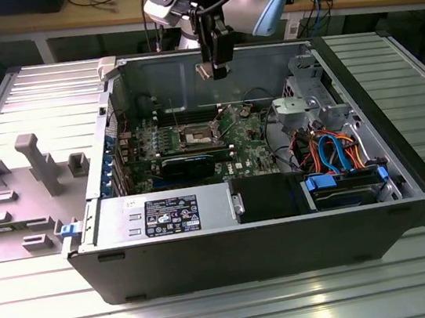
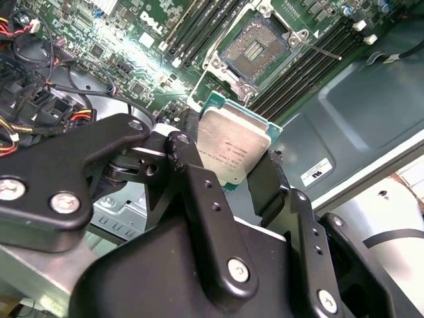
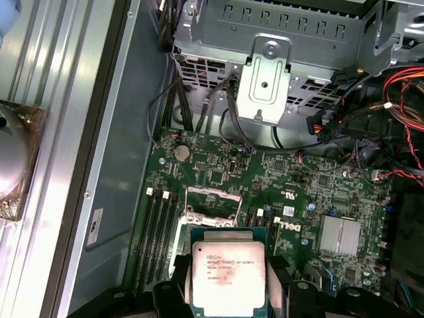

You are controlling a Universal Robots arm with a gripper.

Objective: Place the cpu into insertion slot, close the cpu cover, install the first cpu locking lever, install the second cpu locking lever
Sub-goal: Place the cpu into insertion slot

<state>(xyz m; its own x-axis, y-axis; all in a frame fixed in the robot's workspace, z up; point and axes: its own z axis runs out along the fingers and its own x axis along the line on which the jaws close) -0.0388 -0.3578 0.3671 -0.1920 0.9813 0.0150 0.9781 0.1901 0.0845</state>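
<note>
Room light: bright and even from overhead in the exterior view; the ribbed metal table (image 1: 51, 308) looks pale grey.
Table glare: a white streak lies on the ribs in front of the computer case (image 1: 249, 253).
Case interior: dimmer than the table; the walls shade the green board (image 1: 250, 142).
Board hot spot: in the second wrist view one patch of board bleaches to white.
Chip: the cpu (image 2: 233, 149) top glows pale, its print washed faint.
My tool: my gripper (image 2: 232, 173) reads near-silhouette, with thin highlights along its black links.
</note>
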